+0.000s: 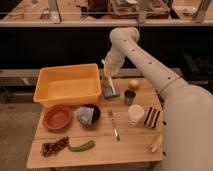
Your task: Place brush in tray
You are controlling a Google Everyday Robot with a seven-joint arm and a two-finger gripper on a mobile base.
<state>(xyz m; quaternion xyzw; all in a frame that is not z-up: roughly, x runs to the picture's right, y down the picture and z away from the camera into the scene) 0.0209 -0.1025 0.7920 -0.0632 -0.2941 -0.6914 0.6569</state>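
Claw over the worktop, clamped on the brush just right of the tray.

Wooden worktop [135, 147] carries the yellow tray [65, 98] at back left. White arm drops from above to the tray's right edge. Claw [107, 76] is narrow, gripping the handle of the brush [110, 89], which stands near upright, lower end above the worktop just beside the tray's right front corner, outside it. Orange bowl [46, 120] sits just in front of the tray; fork [114, 125] lies further front and right.
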